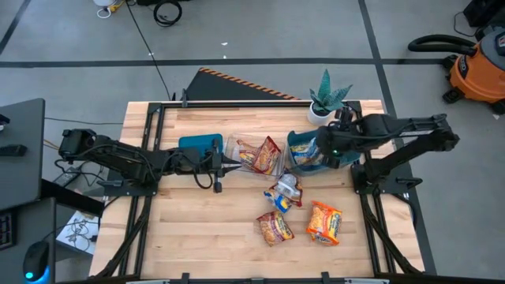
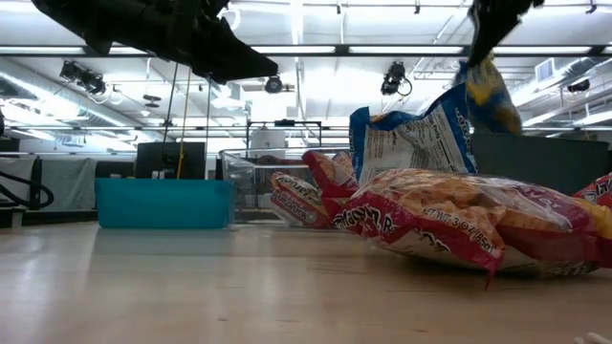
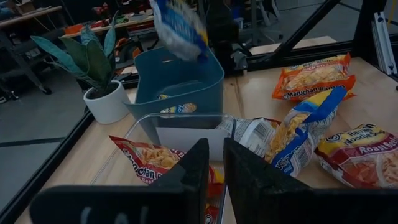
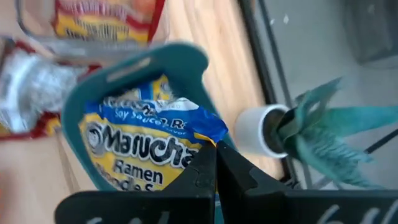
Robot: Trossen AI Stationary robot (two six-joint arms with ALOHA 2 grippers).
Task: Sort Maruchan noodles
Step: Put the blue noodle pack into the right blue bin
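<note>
My right gripper [image 4: 216,163] is shut on a blue-and-yellow Maruchan packet [image 4: 143,149] above the blue bin [image 1: 301,151]. My left gripper [image 3: 216,171], empty with its fingers nearly together, hovers at the clear bin's [image 1: 237,150] left side. Red packets [image 1: 262,155] lean inside the clear bin. Lying flat on the table are an orange packet [image 1: 324,222] and a red packet [image 1: 274,227]. A second blue-and-yellow packet [image 1: 284,192] stands propped there. The teal bin [image 1: 201,144] sits behind the left gripper. My right gripper pinches the blue-and-yellow packet by its crimped top edge [image 4: 200,132] between the two fingers, coming from above and pointing down. The packet hangs below the fingers, lifted clear, over the blue bin's [image 4: 186,59] opening.
A potted plant [image 1: 330,99] stands at the table's far edge, just behind the blue bin and right arm. A dark frame rail [image 1: 237,103] runs along the far edge. Bare wood [image 1: 197,229] lies toward the near edge, left of the loose packets.
</note>
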